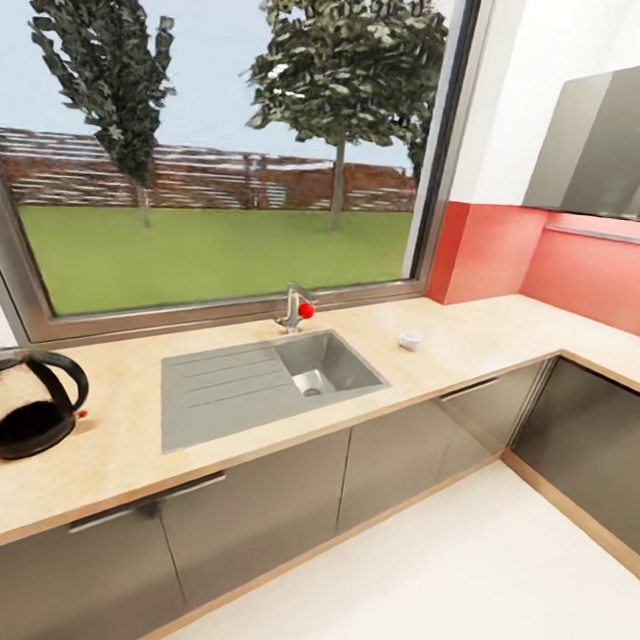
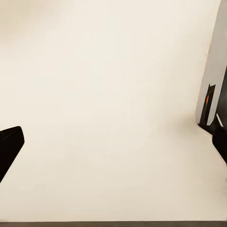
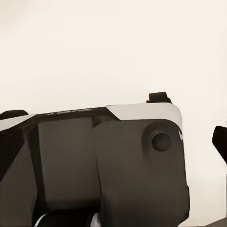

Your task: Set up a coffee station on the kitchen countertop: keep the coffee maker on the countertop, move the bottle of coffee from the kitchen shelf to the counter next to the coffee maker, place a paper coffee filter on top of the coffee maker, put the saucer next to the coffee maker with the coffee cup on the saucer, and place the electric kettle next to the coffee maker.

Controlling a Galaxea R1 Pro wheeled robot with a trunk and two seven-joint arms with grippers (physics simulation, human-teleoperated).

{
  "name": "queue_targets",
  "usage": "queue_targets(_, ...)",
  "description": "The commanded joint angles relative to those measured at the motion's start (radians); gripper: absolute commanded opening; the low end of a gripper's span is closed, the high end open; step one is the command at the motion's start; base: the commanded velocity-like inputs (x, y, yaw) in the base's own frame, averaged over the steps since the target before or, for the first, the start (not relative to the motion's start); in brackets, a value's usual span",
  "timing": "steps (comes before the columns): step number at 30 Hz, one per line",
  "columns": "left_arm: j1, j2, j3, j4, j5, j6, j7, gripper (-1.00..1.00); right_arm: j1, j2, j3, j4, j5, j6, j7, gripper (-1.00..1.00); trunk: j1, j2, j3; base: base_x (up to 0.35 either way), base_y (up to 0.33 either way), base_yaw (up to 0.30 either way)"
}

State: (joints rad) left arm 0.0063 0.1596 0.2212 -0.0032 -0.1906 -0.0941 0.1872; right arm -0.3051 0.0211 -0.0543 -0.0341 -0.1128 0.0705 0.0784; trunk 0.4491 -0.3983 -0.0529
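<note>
Head view: the counter [image 1: 510, 338] runs across the frame below a large window [image 1: 227, 142], turns a corner at the right under the red backsplash [image 1: 591, 267], and carries a grey sink [image 1: 268, 378] with a red-knobbed tap [image 1: 297, 309] at centre. The electric kettle [image 1: 23, 404] stands upright on the counter at the far left edge of the frame, well apart from the coffee cup [image 1: 410, 341], which sits on the counter right of the sink. Left wrist view shows the left tool [image 2: 113, 142] over pale floor, its two dark fingertips [image 2: 8, 146] at opposite edges of the frame, spread wide and empty. Right wrist view shows a dark robot body part [image 3: 99, 165]; the right tool's two dark fingertips appear at the left and right edges, spread wide open.
</note>
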Motion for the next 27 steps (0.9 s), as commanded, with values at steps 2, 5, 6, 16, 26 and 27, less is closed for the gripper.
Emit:
queue_targets(2,0.0,-0.001,0.009,-0.001,-0.01,-0.004,0.003,1.0,0.0,0.0,-0.005,-0.002,-0.009,-0.014,0.003,1.0,0.001,-0.002,-0.002,0.235,-0.202,0.0)
queue_targets(5,0.0,-0.004,0.009,-0.001,-0.01,-0.004,0.003,1.0,0.0,-0.004,-0.004,-0.003,-0.007,-0.028,0.003,1.0,0.001,-0.002,-0.002,0.252,-0.187,-0.039)
queue_targets(6,0.0,-0.005,0.009,-0.001,-0.01,-0.004,0.003,1.0,0.0,-0.005,-0.004,-0.003,-0.007,-0.029,0.003,1.0,0.001,-0.002,-0.002,0.267,-0.175,-0.165)
queue_targets(16,0.0,-0.008,0.011,-0.003,-0.007,-0.005,0.003,1.0,0.0,-0.009,-0.005,-0.001,-0.008,-0.03,0.007,1.0,0.001,-0.002,-0.002,0.273,-0.169,-0.248)
queue_targets(26,0.0,-0.023,0.009,-0.003,-0.012,-0.006,0.003,1.0,0.0,-0.008,-0.002,0.0,-0.003,-0.03,0.01,1.0,0.001,-0.002,-0.002,0.278,-0.163,-0.144)
queue_targets(27,0.0,-0.023,0.009,-0.003,-0.012,-0.006,0.003,1.0,0.0,-0.008,-0.002,-0.001,-0.002,-0.03,0.011,1.0,0.001,-0.002,-0.002,0.255,-0.186,-0.009)
